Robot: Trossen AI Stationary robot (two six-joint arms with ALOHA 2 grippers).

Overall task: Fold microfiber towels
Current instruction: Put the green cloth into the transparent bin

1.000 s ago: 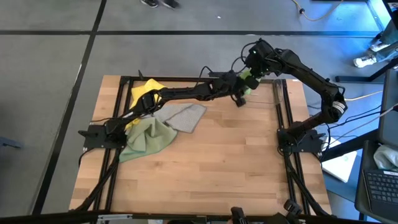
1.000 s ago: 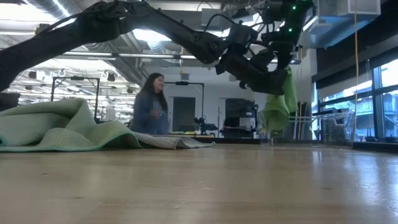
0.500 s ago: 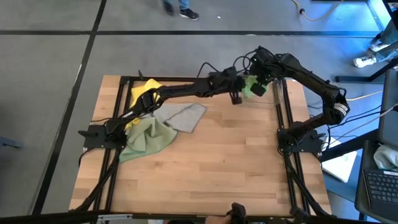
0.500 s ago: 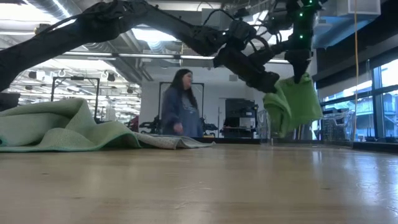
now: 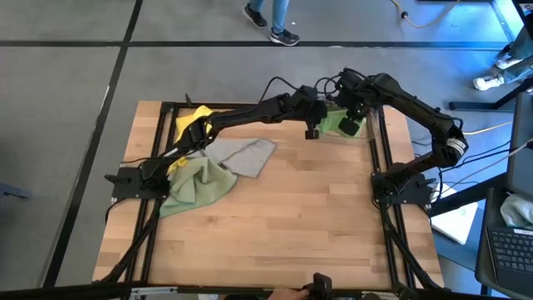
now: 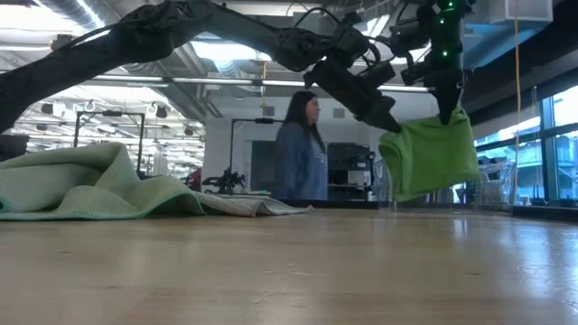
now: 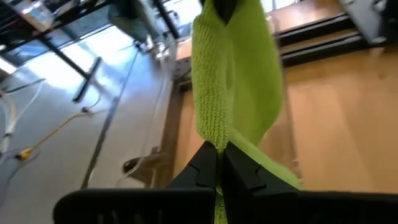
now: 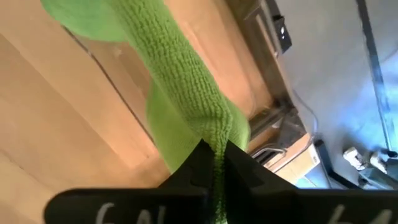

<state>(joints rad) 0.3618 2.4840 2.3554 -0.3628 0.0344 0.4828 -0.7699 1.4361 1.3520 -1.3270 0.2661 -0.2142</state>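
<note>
1. Hanging above the table at the high view's upper right, the bright green towel (image 5: pixel 342 123) is now stretched wider than a second ago.
2. It is pinched by left gripper (image 6: pixel 390 127), newly clamped, and right gripper (image 6: pixel 449 115).

Overhead light: even and soft on the wooden table (image 5: pixel 275 217), shadows faint.
Backlight: bright windows (image 6: pixel 555 153) and ceiling lights silhouette the dark arms in the low view.
Glare: blue cast at the high view's far right corner.
Focus: near tabletop blurred in the low view; bright green towel (image 7: pixel 233 87) crisp in both wrist views, floor behind soft.
</note>
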